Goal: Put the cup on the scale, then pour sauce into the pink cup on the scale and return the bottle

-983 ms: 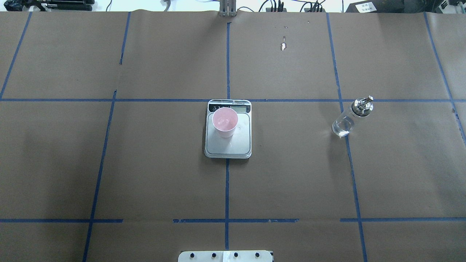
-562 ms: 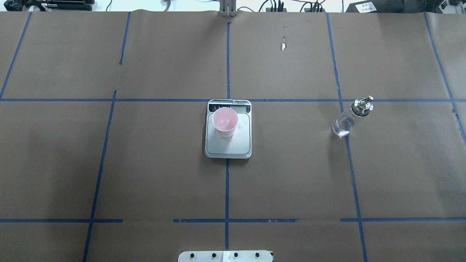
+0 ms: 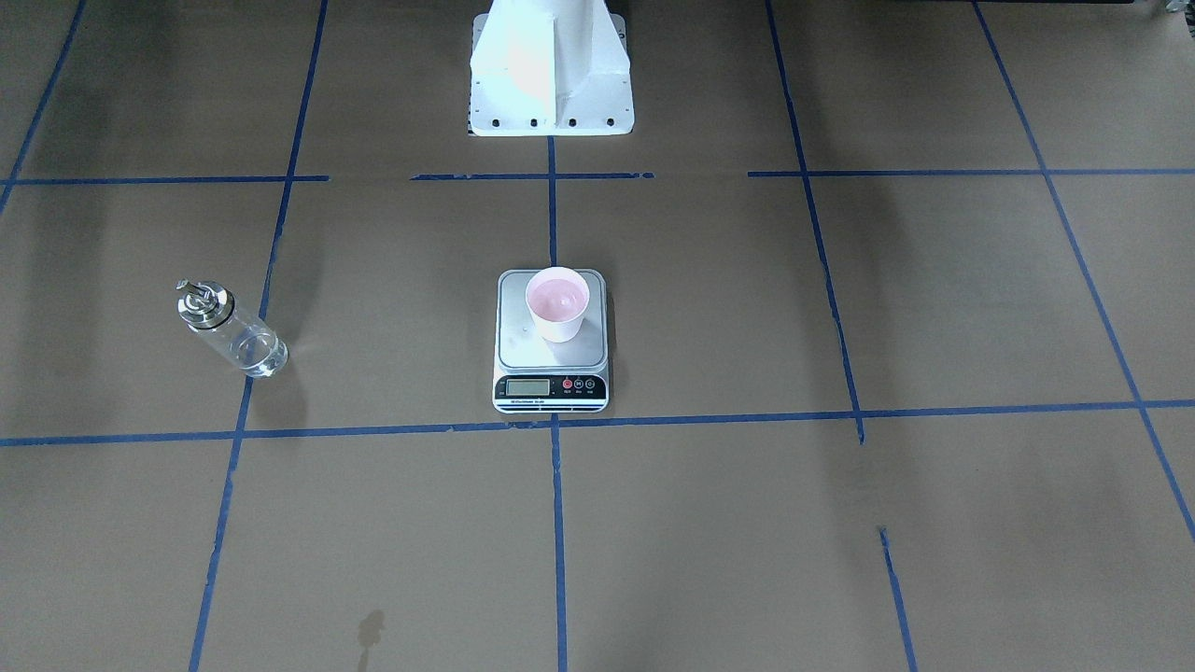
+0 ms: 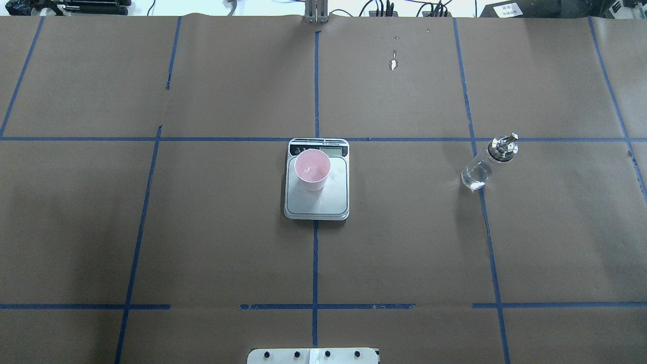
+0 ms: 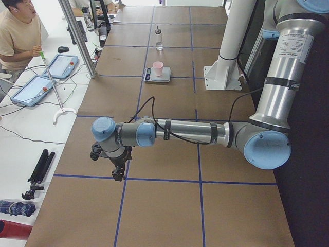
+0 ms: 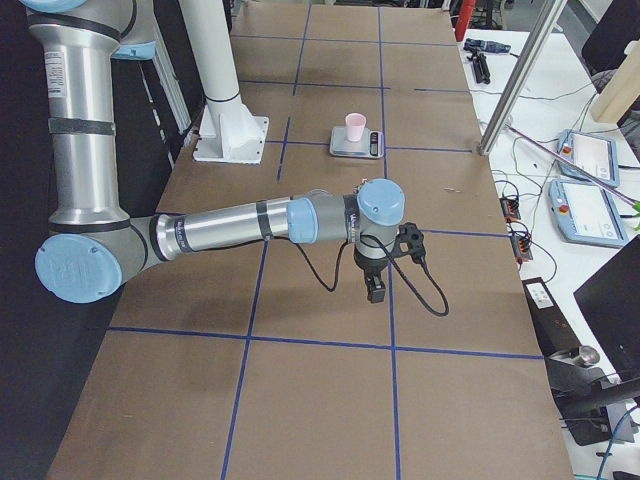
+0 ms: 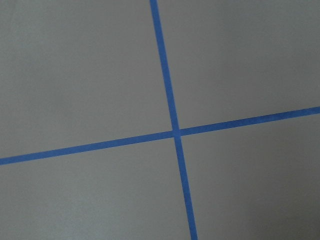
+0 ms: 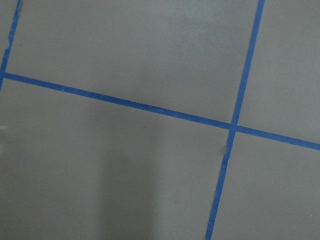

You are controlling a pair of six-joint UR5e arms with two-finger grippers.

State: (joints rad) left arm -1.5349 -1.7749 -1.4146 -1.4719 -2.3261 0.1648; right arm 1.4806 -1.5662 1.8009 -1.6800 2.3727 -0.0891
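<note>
The pale pink cup (image 4: 312, 169) stands upright on the silver-grey scale (image 4: 323, 205) at the table's middle; both also show in the front view, cup (image 3: 557, 303) on scale (image 3: 523, 350). The clear glass bottle (image 4: 482, 164) with its metal cap stands upright on the table to the right, apart from the scale, with clear sauce in it; it also shows in the front view (image 3: 233, 331). My left gripper (image 5: 119, 172) and right gripper (image 6: 375, 292) hover far off near the table's ends, seen only in the side views; both are open.
Brown paper with blue tape grid lines (image 4: 315, 263) covers the table. The robot's white base (image 3: 551, 70) stands at the near edge. Both wrist views show only paper and tape crossings. An operator (image 5: 18, 36) sits beside the table with tablets and cables.
</note>
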